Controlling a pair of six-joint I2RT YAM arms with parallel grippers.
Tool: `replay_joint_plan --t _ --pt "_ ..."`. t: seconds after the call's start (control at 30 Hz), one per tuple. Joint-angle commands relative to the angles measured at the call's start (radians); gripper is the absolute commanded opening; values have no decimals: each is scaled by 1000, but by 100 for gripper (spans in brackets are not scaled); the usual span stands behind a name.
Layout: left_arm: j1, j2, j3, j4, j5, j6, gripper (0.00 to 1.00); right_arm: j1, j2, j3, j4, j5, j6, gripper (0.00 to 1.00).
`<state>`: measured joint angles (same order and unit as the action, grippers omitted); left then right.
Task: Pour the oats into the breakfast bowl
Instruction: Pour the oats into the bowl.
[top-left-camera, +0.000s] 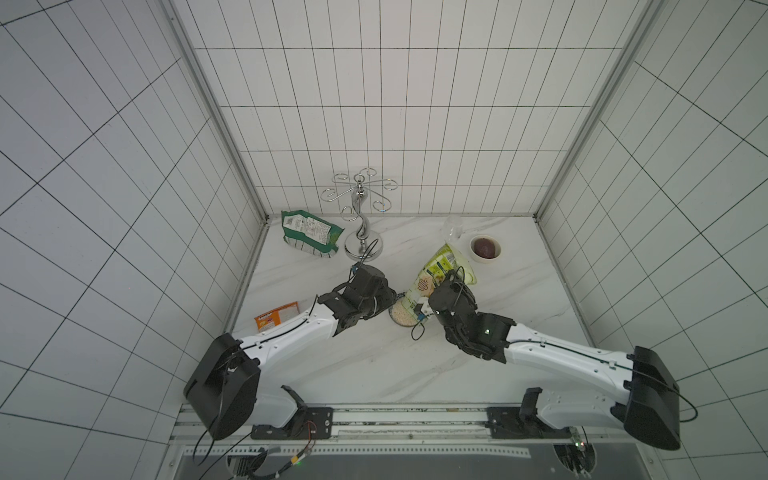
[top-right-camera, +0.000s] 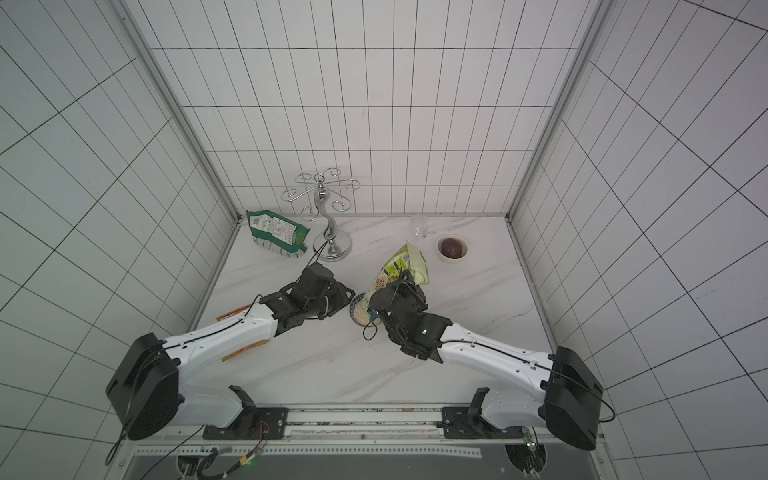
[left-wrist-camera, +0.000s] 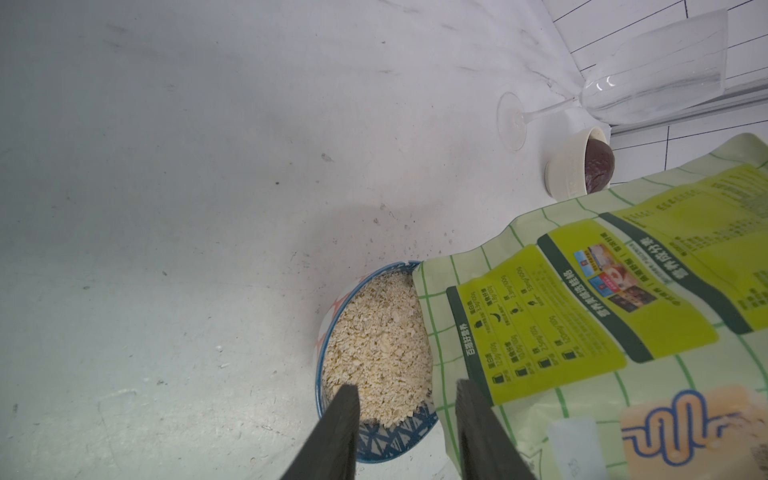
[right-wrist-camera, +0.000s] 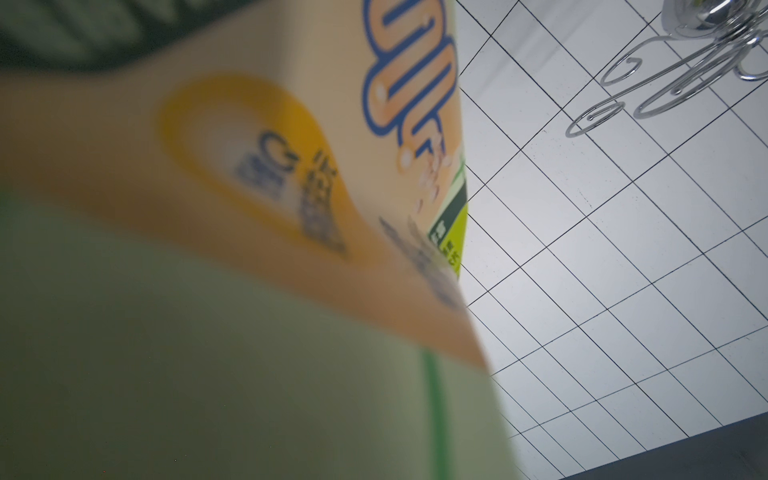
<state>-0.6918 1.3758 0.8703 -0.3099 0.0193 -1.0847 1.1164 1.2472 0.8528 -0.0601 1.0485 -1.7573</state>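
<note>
Bowl (left-wrist-camera: 386, 440) full of oats (left-wrist-camera: 374, 340), pouch (left-wrist-camera: 540, 311) mouth at rim. Pouch gripped by right tool (top-left-camera: 437, 291); left tool (left-wrist-camera: 405, 392) at bowl, grip unclear.

Blurred pouch (right-wrist-camera: 249, 270) across right wrist view

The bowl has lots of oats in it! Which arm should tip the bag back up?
Probably the right arm. The right tool holds the oat pouch, tilted with its mouth at the breakfast bowl, which is full of oats. The left tool sits by the bowl's rim, jaws apart, not touching the pouch.
</note>
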Motion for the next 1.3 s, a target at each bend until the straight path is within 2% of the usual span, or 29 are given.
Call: replay_joint_plan --t 0.0,0.07,0.17,0.23,0.33,0.47,0.57,0.63,0.77,0.87,1.27 --pt "4 -3 -5 13 -13 1 41 -10 -53 47 111 110 16 0" --pt "4 -3 -2 9 -14 2 41 -15 -61 53 137 104 5 0" --pt "4 -6 -6 12 -16 0 41 -11 -57 74 74 104 48 0" --pt "4 -2 -3 13 -15 1 41 -12 -59 45 129 105 0 0" --pt "3 3 -1 12 -9 1 41 -12 -66 69 63 96 74 0" --pt "4 0 -3 12 -12 1 41 -12 -73 43 154 102 -2 0" --pt "4 -2 -3 9 -13 1 41 -9 -75 67 75 101 57 0" --pt "4 -3 -3 8 -16 1 41 -9 -82 45 132 100 15 0" --pt "4 -3 -3 9 -15 0 41 -5 -86 52 71 97 62 0" --pt "4 -1 -5 8 -17 -2 41 -3 -92 43 119 95 37 0" --pt "4 2 -5 8 -15 -4 41 -1 -70 67 -75 93 247 0"
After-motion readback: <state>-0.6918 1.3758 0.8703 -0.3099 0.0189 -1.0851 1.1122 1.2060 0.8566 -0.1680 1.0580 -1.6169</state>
